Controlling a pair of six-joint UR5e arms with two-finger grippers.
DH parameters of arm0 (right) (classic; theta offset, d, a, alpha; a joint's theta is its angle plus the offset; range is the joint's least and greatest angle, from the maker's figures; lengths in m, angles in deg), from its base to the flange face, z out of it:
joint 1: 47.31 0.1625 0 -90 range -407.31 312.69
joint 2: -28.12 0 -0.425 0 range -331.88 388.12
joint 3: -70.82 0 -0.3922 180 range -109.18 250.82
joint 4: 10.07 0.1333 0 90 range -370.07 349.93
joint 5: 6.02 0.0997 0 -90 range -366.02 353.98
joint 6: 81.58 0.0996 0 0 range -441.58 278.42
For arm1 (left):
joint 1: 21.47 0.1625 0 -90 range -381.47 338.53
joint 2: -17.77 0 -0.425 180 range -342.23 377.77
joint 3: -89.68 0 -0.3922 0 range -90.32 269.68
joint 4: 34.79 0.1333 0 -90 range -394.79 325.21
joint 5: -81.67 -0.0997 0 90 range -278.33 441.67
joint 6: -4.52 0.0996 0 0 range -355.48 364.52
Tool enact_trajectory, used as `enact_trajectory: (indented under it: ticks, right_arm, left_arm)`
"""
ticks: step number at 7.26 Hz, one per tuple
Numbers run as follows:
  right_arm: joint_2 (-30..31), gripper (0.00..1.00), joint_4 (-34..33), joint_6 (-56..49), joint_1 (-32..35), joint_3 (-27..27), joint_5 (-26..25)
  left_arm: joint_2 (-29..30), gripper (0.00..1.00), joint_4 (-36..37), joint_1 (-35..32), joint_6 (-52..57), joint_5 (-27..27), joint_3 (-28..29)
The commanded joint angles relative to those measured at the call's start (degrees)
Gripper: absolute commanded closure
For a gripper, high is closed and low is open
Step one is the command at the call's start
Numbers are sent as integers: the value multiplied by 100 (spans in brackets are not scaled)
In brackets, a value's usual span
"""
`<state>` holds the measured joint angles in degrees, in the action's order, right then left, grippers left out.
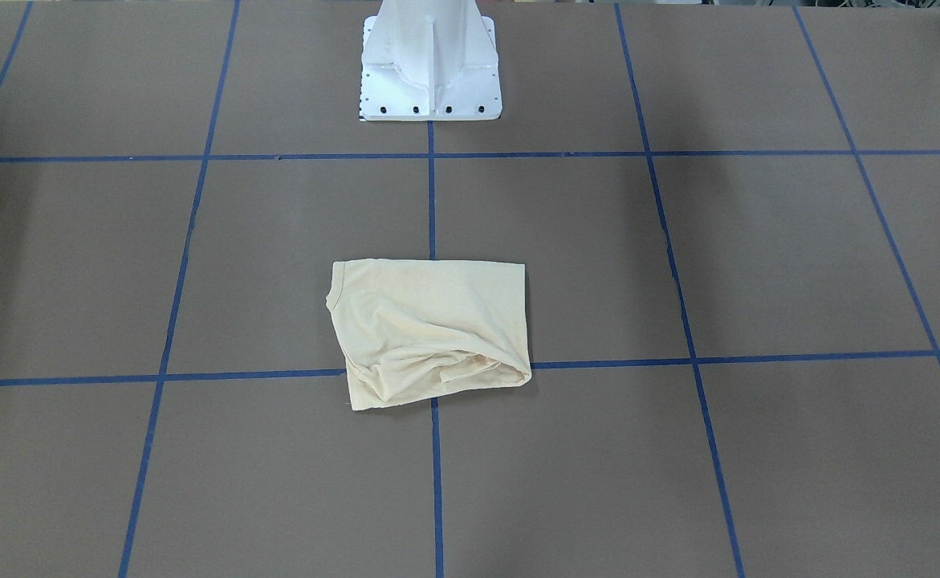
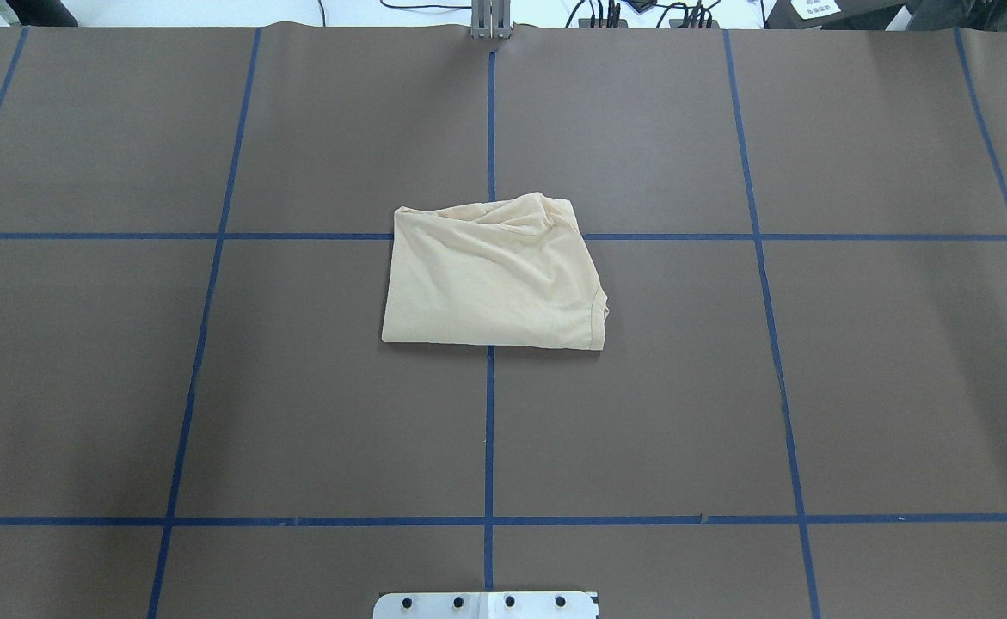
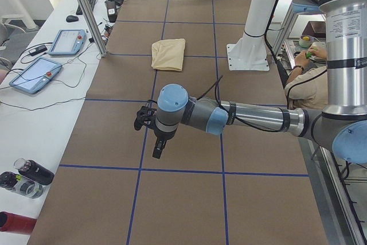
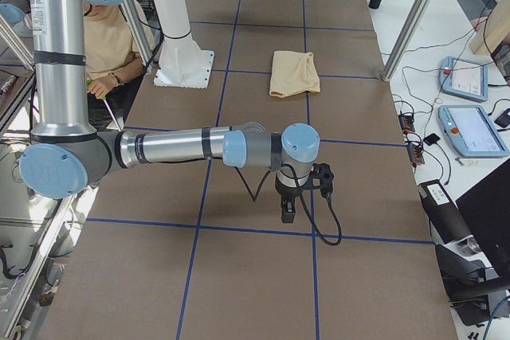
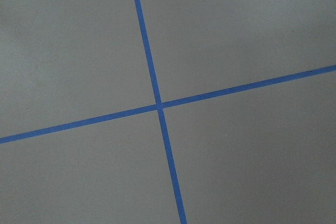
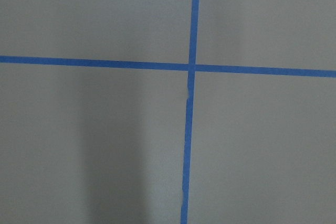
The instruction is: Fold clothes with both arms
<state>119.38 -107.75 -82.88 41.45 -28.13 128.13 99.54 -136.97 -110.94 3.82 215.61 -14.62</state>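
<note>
The shirt (image 2: 494, 275) lies folded into a rough rectangle at the middle of the brown surface (image 2: 297, 387), over a crossing of the blue tape lines (image 2: 488, 430). In the overhead view its 12 o'clock edge is bunched and creased, and a stitched band shows at its 4 o'clock corner. The white pedestal (image 2: 486, 604) sits at 6 o'clock from it.

The arms show only in the two side views. There the left arm (image 3: 252, 119) reaches out high above the surface, well apart from the shirt, with the left hand (image 3: 156, 153) pointing down. The right arm (image 4: 175, 147) is posed likewise, with the right hand (image 4: 287, 211) also pointing down. I cannot tell how wide either hand stands. Each wrist camera shows only brown surface and a tape crossing.
</note>
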Motion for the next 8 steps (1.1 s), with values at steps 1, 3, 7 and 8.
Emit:
enact_trajectory:
  ticks: [1,3,7,8]
  right_arm:
    - [6,0,-5,-2,1,-1,14]
    - [-3,0,-5,-11,1,25,14]
    - [6,0,-5,-20,-8,86,6]
    - [-3,0,-5,-20,-8,78,6]
  left_arm:
    - [-2,0,5,0,0,0,-11]
    - [-2,0,-4,0,0,0,-11]
    - [6,0,-4,0,0,9,-46]
    - [6,0,-4,0,0,9,-55]
